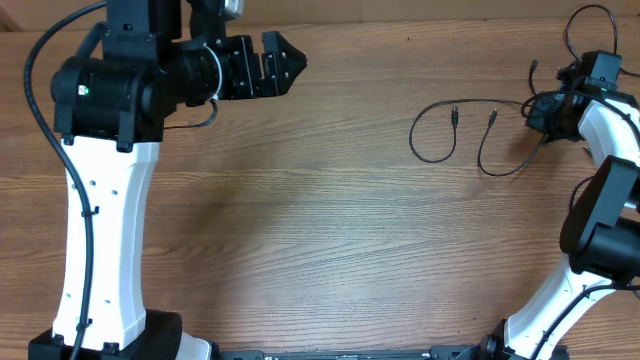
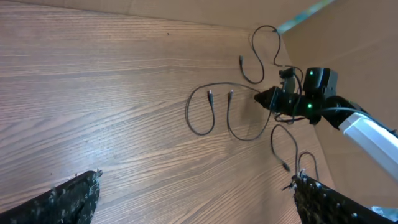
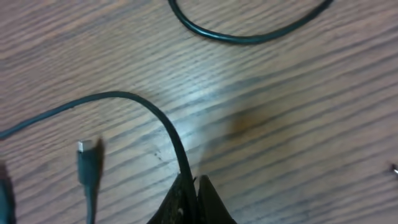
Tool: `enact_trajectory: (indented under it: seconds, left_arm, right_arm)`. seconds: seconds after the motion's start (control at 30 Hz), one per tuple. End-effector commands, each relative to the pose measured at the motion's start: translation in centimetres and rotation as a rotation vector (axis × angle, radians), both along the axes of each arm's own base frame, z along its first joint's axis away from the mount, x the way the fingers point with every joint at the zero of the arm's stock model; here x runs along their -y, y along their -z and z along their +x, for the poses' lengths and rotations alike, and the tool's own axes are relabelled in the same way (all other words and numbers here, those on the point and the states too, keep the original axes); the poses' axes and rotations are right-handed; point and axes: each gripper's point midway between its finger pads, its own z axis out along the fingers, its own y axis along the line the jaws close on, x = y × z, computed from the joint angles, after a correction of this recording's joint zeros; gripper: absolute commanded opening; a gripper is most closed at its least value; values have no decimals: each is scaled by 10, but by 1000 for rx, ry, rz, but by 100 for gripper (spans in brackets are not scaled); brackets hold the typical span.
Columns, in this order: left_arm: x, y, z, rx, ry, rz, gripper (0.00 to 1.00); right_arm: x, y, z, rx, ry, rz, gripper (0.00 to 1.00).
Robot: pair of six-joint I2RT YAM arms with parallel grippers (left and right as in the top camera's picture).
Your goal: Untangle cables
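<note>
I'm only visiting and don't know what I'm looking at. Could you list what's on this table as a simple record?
Surface: wooden table
Cables: thin black cables lying in loose loops on the right side
Left side: left gripper open, holding nothing, far from the cables
Right side: right gripper shut on one cable
Loose end: plug end lying on the wood beside the held cable

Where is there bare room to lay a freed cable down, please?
Bare: the broad middle of the table, from the left arm across to the cables, and the near strip below them. Crowded: the far right, where cables bunch around the right gripper.
</note>
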Motion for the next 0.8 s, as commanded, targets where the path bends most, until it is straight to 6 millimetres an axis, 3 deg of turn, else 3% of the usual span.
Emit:
enact_trajectory:
  seconds: [0.0, 0.17, 0.4, 0.53, 0.57, 0.63, 0.77]
  left_arm:
    - [3, 1, 1, 11, -8, 30, 100]
    - [4, 1, 1, 18, -5, 43, 100]
    - [3, 0, 4, 37, -16, 51, 100]
    - [4, -1, 4, 39, -15, 51, 100]
    - [4, -1, 4, 40, -15, 50, 100]
    - [4, -1, 4, 39, -14, 50, 100]
    - [4, -1, 5, 41, -15, 49, 100]
  right_arm:
    - [-3, -2, 5, 25, -17, -5, 4]
    - [1, 1, 10, 38, -8, -16, 4]
    - [-4, 51, -3, -72, -6, 25, 4]
    - [-5, 62, -7, -100, -5, 36, 4]
    - [-6, 62, -8, -103, -5, 37, 17]
    - [-6, 62, -9, -107, -2, 40, 100]
    - [-5, 58, -10, -110, 52, 63, 100]
